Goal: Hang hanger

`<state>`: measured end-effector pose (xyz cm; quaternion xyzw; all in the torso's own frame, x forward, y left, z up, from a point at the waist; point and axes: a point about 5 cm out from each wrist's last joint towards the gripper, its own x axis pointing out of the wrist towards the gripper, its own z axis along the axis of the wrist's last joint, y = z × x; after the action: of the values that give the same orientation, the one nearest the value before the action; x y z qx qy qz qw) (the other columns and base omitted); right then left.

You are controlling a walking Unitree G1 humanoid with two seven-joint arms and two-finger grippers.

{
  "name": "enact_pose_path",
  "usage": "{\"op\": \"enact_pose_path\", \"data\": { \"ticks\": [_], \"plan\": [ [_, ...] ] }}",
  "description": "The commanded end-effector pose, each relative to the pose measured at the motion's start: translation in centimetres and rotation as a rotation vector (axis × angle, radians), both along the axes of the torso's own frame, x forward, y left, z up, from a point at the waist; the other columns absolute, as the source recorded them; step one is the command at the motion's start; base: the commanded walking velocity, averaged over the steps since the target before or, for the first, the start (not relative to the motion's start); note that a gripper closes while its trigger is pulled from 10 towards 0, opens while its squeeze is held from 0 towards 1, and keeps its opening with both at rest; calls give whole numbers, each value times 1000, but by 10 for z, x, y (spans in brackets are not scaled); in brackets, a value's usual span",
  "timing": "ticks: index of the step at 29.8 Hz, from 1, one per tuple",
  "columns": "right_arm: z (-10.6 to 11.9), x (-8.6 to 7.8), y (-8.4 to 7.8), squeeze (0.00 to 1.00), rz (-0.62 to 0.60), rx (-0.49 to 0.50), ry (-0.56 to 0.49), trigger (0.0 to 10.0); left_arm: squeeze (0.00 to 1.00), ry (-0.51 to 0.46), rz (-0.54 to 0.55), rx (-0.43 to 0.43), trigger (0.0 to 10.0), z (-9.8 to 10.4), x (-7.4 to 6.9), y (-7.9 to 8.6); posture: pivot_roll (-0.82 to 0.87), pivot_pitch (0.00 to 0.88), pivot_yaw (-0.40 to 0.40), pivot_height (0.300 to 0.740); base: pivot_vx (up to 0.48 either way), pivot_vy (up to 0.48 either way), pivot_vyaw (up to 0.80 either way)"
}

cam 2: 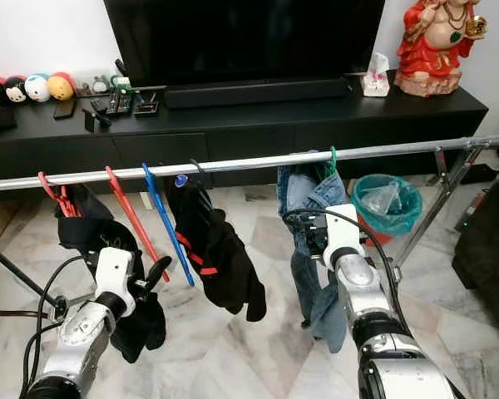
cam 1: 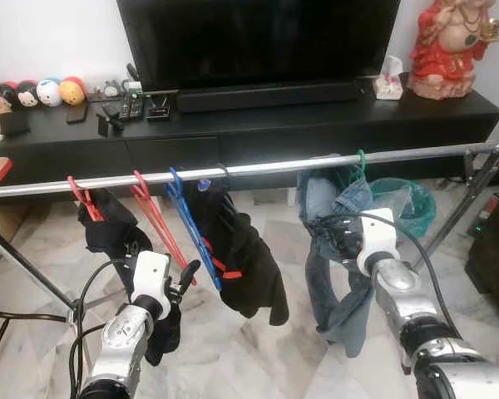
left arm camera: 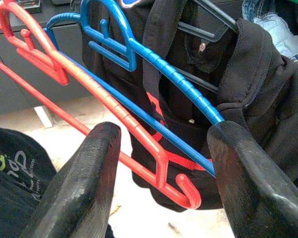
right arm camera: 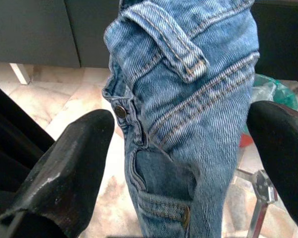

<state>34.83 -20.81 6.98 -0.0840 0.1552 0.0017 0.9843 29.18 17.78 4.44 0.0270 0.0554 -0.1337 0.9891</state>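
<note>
A silver clothes rail (cam 1: 258, 167) crosses the view. On it, from the left, hang a red hanger with a black garment (cam 1: 108, 229), an empty red hanger (cam 1: 154, 218), a blue hanger (cam 1: 191, 241), a black top (cam 1: 245, 249) and blue jeans (cam 1: 328, 208) on a green hanger (cam 1: 360, 160). My left gripper (left arm camera: 164, 148) is open, and the lower corner of the red hanger (left arm camera: 161, 168) lies between its fingers (left arm camera: 89, 168) with the blue hanger (left arm camera: 188, 94) just behind. My right gripper (right arm camera: 181, 129) is open with the jeans (right arm camera: 188, 99) between its fingers (right arm camera: 74, 163).
Behind the rail stands a black TV console (cam 1: 316, 125) with a TV (cam 1: 258, 37), a red statue (cam 1: 453, 46), a tissue box (cam 1: 389, 79), remotes and round toys (cam 1: 50, 91). A green bin (cam 1: 403, 204) sits on the marble floor by the rail's right leg (cam 1: 457, 208). Cables run at lower left.
</note>
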Motion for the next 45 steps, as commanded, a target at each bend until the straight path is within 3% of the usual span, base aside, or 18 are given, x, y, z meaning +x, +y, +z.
{"op": "enact_pose_path", "data": {
  "ticks": [1,15,16,17,45],
  "plan": [
    [0,2,0,0,1,-2,17,10000,0,16,5,9,10000,-2,-2,4,64,12,56,740,0,0,0],
    [-6,0,-6,0,-41,40,92,10000,0,15,8,13,10000,-1,-2,5,72,11,54,740,0,0,0],
    [-6,0,-7,0,-46,46,89,902,0,16,7,14,10000,-2,-2,5,72,11,54,740,0,0,0],
    [-6,0,-7,0,-49,49,87,0,0,16,7,14,10000,-2,-2,5,72,11,54,740,0,0,0],
    [-7,0,0,0,-12,61,99,0,0,24,-6,16,10000,-2,-2,5,88,11,56,740,0,0,0]
  ]
}}
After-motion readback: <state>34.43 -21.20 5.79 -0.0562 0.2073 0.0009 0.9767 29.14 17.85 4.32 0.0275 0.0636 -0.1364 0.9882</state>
